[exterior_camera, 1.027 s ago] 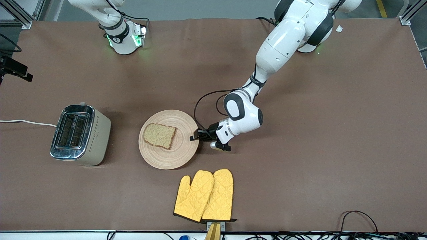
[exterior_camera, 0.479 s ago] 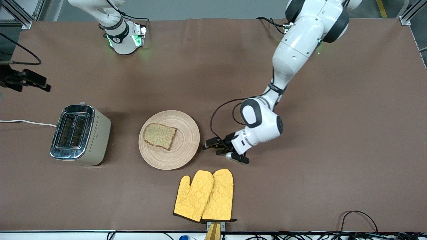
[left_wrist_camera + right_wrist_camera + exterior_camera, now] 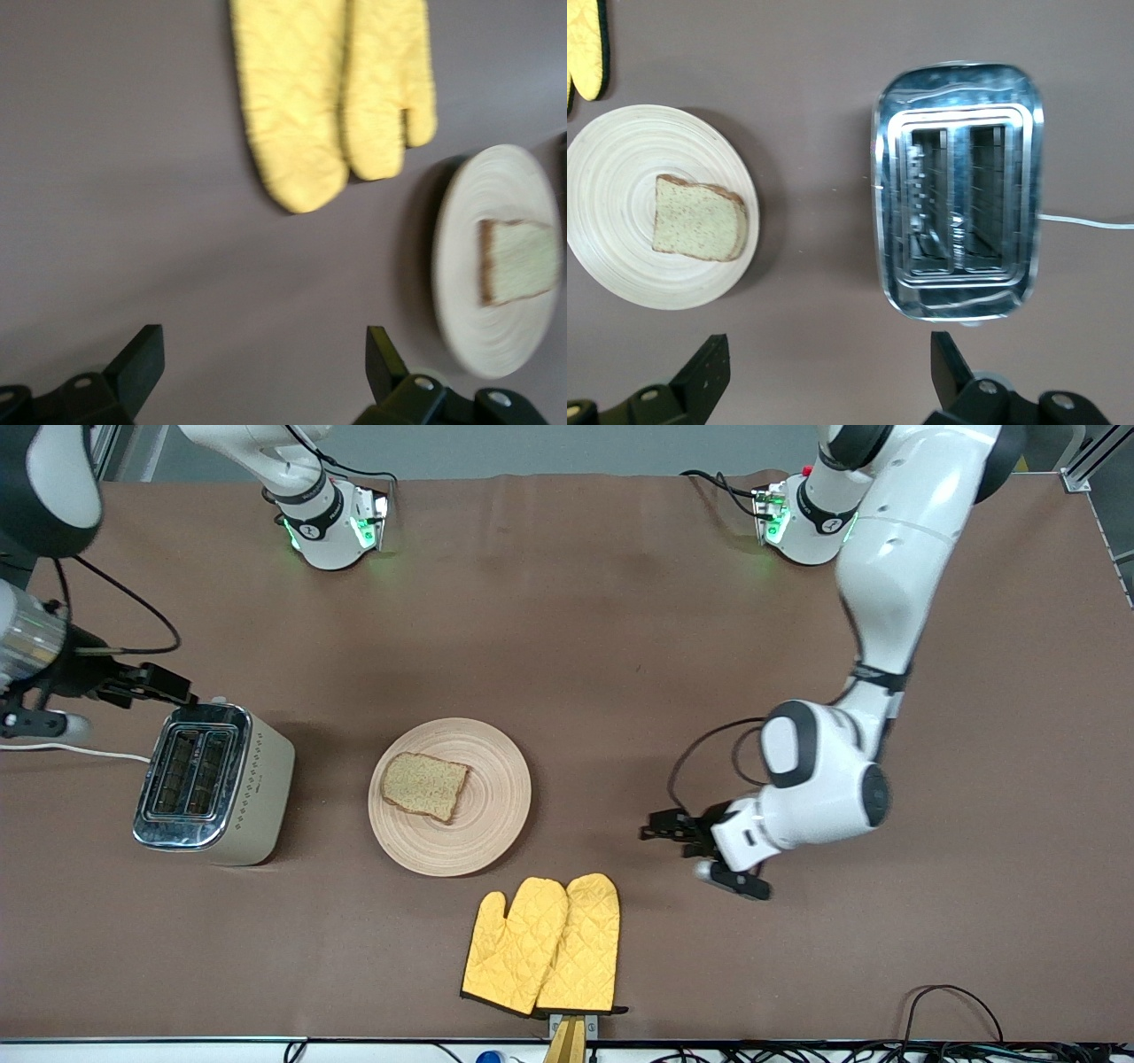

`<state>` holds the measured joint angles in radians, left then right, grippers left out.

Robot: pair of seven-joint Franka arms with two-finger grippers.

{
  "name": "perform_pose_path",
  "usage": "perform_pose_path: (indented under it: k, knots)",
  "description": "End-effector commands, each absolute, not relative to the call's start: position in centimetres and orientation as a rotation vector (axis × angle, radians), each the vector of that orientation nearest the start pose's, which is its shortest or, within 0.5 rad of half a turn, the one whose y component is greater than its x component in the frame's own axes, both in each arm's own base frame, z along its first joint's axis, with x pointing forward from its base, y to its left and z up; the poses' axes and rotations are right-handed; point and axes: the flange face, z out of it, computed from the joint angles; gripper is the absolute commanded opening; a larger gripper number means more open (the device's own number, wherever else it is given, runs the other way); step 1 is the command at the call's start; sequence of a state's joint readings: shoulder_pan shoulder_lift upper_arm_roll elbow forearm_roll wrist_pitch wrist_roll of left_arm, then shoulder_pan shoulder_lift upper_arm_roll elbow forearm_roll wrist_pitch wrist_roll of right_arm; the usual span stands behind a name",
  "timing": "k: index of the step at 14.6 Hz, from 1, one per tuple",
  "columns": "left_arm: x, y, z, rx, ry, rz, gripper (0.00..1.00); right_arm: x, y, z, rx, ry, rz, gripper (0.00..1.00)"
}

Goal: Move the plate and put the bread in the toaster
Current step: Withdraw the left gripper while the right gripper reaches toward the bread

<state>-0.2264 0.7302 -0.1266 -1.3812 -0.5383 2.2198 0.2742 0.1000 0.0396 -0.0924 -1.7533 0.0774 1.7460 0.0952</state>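
Note:
The beige plate (image 3: pixel 496 802) lies mid-table with the brown bread slice (image 3: pixel 424 785) on it. The chrome-topped toaster (image 3: pixel 213 782) stands beside the plate toward the right arm's end, both slots empty. My left gripper (image 3: pixel 656 829) is open and empty, well above bare table beside the plate toward the left arm's end. My right gripper (image 3: pixel 180 689) is open and empty, over the table by the toaster's end that is farther from the front camera. The right wrist view shows the toaster (image 3: pixel 957 226), plate (image 3: pixel 616 159) and bread (image 3: pixel 700 230). The left wrist view shows the plate (image 3: pixel 496 190) and bread (image 3: pixel 521 273).
A pair of yellow oven mitts (image 3: pixel 545 943) lies nearer the front camera than the plate, by the table's edge; they also show in the left wrist view (image 3: pixel 332 97). The toaster's white cord (image 3: pixel 71 749) runs off the right arm's end of the table.
My left gripper has drawn back from the plate's rim toward the left arm's end. My right arm has swung in over the table to the toaster. Plate and bread have stayed put.

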Motion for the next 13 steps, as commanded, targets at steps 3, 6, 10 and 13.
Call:
perform_pose_path:
  k: [3,6,10,13]
  knots:
    - [68.7,-19.5,38.7,2.772,-0.57,0.085,1.0,56.4,8.2,50.2,-3.057,0.252,0.061,1.0]
    - [67.6,-16.8,44.9,2.952,-0.742,0.07,1.0,56.6,12.4,45.6,-3.063,0.278,0.053,1.0]
    - [65.6,-13.3,52.4,3.037,-0.723,0.052,1.0,56.5,17.3,39.4,-3.082,0.323,0.062,1.0]
    - [63.5,-10.4,57.0,3.085,-0.525,0.029,1.0,57.5,17.5,34.6,-3.097,0.343,0.082,1.0]
